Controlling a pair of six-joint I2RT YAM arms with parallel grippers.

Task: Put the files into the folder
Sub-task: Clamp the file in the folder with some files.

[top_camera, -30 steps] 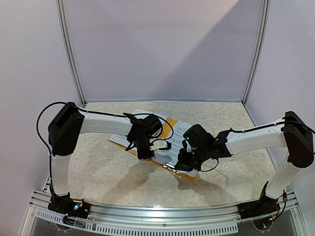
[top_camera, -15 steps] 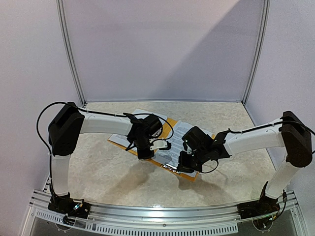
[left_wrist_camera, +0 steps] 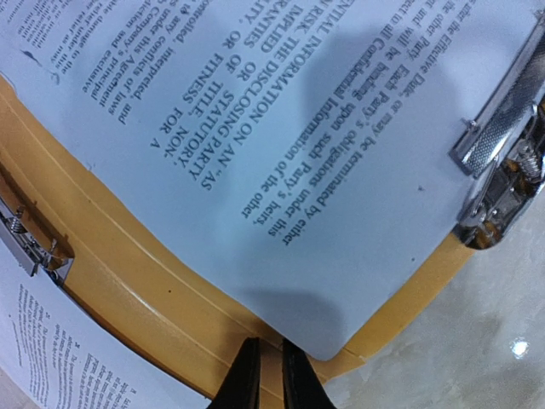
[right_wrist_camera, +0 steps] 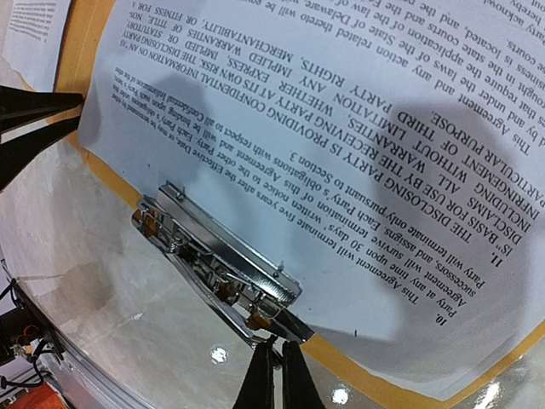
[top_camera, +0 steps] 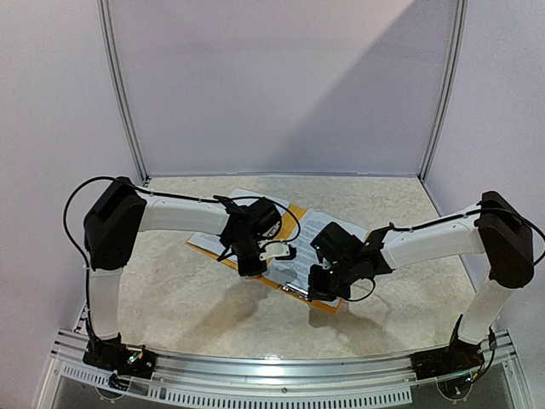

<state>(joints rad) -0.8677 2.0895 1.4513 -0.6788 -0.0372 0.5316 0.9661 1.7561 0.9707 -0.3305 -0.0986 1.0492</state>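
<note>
you see the folder lying open on the table between both arms, with the files on it. the metal clip sits on one sheet's edge. your right gripper is pressed together, its tips at the clip. the left gripper shows a thin gap over the folder's edge; whether it pinches anything, you cannot tell.

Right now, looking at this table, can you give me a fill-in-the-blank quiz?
The printed sheet lies on an open orange-yellow ___. The shiny clip at the sheet's edge is made of ___. The right gripper, just by the clip, is ___.
Missing words: folder; metal; shut.
</note>
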